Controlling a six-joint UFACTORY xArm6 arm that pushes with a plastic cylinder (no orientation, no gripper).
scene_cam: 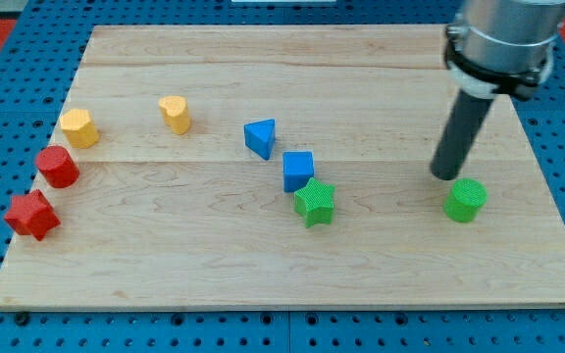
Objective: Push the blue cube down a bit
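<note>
The blue cube (298, 170) sits near the middle of the wooden board (214, 265), touching the green star (314, 203) just below and to its right. A blue triangular block (260, 137) lies just up and left of the cube. My tip (446, 176) is on the board far to the cube's right, just above and left of the green cylinder (466, 200). The dark rod rises from the tip to the arm's end at the view's top right.
A yellow hexagonal block (79, 128) and a yellow heart-like block (176, 114) lie at the upper left. A red cylinder (58, 167) and a red star (32, 215) sit near the left edge. Blue pegboard surrounds the board.
</note>
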